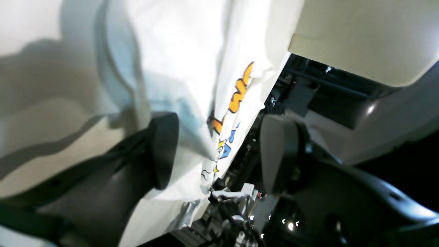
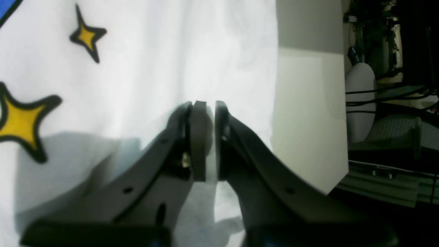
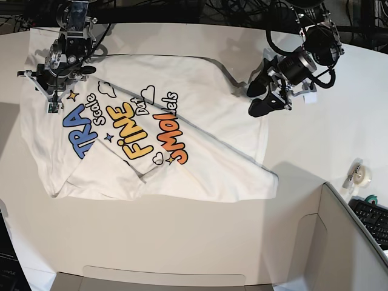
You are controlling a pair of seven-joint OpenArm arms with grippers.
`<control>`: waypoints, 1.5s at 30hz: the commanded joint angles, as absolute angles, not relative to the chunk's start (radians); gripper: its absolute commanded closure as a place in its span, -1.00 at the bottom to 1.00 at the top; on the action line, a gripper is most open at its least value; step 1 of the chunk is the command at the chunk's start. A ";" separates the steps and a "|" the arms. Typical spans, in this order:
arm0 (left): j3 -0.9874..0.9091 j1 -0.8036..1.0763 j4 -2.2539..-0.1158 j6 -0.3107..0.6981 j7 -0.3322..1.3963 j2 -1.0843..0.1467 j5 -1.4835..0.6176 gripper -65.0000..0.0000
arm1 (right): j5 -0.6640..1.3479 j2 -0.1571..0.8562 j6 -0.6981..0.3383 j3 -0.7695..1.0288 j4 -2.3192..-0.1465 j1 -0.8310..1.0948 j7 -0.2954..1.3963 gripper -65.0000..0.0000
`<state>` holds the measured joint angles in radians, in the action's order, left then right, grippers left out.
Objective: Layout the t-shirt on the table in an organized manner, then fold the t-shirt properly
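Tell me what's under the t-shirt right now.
The t-shirt lies print-up on the white table, which shows bare all around it. Where a corner is folded over at the base view's lower left, anything under the cloth is covered and cannot be seen.

left arm: i reach in from the far side of the base view's right, wrist bent down and inward.
left gripper [image 3: 259, 99]: my two dark fingers [image 1: 164, 149] stand wide apart, the t-shirt [image 3: 151, 127] lying beyond and below them, both clear of it.
right arm: i come down at the base view's far left, forearm close to upright.
right gripper [image 2: 210, 140]: my pads [image 2: 199, 137] are drawn almost together with only a thin slit between, tips low over white cloth; whether i pinch any of it i cannot tell.
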<state>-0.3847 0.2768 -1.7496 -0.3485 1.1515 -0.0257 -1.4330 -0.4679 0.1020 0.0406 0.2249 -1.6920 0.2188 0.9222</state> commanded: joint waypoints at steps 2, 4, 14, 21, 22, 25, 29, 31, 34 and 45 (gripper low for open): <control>-0.387 0.274 -1.768 -0.403 1.184 -0.039 -1.484 -0.14 | -0.464 0.110 0.041 0.226 -1.704 0.217 0.918 0.83; -0.387 0.282 -1.768 -0.403 1.184 -0.039 -1.484 -0.14 | -0.463 0.110 0.041 0.226 -1.704 0.217 0.918 0.83; -0.364 0.294 -1.770 -0.412 1.185 -0.036 -1.484 -0.14 | -0.463 0.110 0.041 0.226 -1.704 0.217 0.918 0.83; -0.303 0.285 -1.770 -0.518 1.181 -0.031 -1.484 -0.14 | -0.463 0.110 0.041 0.226 -1.704 0.216 0.918 0.83; -0.300 0.285 -1.770 -0.518 1.179 -0.031 -1.484 -0.14 | -0.463 0.108 0.041 0.226 -1.704 0.216 0.918 0.83; -0.291 0.285 -1.768 -0.539 1.145 -0.031 -1.484 -0.14 | -0.463 0.108 0.041 0.226 -1.704 0.216 0.918 0.83; -0.222 0.283 -1.768 -0.565 1.084 -0.030 -1.484 -0.14 | -0.463 0.108 0.041 0.226 -1.704 0.214 0.918 0.83; -0.176 0.283 -1.768 -0.572 1.029 -0.030 -1.484 -0.14 | -0.463 0.108 0.041 0.226 -1.704 0.214 0.918 0.83; -0.119 0.283 -1.768 -0.602 0.952 -0.030 -1.484 -0.14 | -0.463 0.108 0.041 0.226 -1.704 0.214 0.918 0.83; -0.094 0.294 -1.768 -0.679 0.754 -0.013 -1.484 -0.06 | -0.463 0.108 0.041 0.226 -1.704 0.214 0.918 0.83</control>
